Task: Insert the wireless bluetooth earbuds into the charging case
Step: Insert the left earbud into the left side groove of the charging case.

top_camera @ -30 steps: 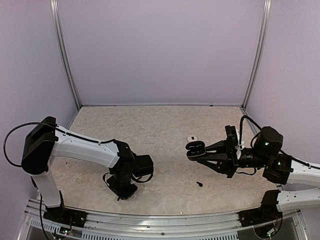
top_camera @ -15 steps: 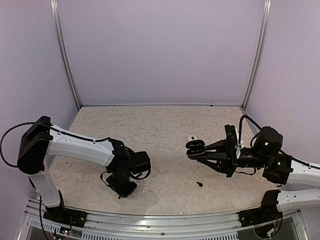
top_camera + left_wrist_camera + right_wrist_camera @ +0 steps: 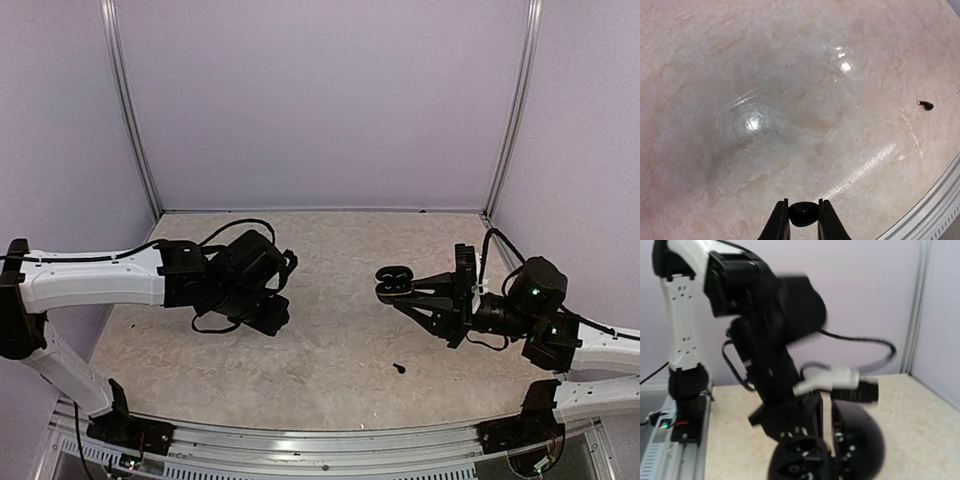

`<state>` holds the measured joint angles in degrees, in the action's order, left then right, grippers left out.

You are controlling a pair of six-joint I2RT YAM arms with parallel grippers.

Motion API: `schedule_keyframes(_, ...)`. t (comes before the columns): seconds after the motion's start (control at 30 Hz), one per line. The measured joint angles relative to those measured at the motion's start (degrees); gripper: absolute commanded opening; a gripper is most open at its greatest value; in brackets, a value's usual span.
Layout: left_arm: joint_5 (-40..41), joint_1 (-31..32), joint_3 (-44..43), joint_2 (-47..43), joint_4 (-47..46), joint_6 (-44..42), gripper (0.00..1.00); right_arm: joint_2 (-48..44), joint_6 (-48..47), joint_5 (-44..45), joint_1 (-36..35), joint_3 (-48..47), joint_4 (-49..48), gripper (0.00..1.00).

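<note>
My left fingers clamp a black earbud; the black case, clamped in my right fingers, lies well to the right.

A black earbud, a tiny glossy bean, sits pinched between the tips of the left pincer, clear of the surface. A second black earbud lies alone on the surface near its front edge. The black charging case is gripped in the right pincer above the surface, its rounded lid hinged open.
</note>
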<state>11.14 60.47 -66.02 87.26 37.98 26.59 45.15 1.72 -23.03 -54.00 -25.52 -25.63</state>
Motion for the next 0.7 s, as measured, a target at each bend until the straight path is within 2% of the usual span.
schedule_keyframes(0.2,3.2,1.9,1.0,-9.6,-13.6,-3.1,0.13,1.6,-2.7,2.4,0.0,3.7,-8.3,0.0)
schedule_keyframes(0.4,5.2,7.7,7.0,-19.4,-31.4,-10.7,0.13,7.5,-6.9,1.6,0.0,5.6,-15.3,0.0)
schedule_keyframes(0.53,5.7,11.0,9.0,-21.0,-40.4,-15.9,0.13,9.0,-9.2,0.9,0.0,5.6,-18.4,0.0)
schedule_keyframes(0.7,5.5,14.3,9.5,-19.9,-46.8,-21.3,0.12,9.6,-10.9,0.2,0.0,5.6,-20.7,0.0)
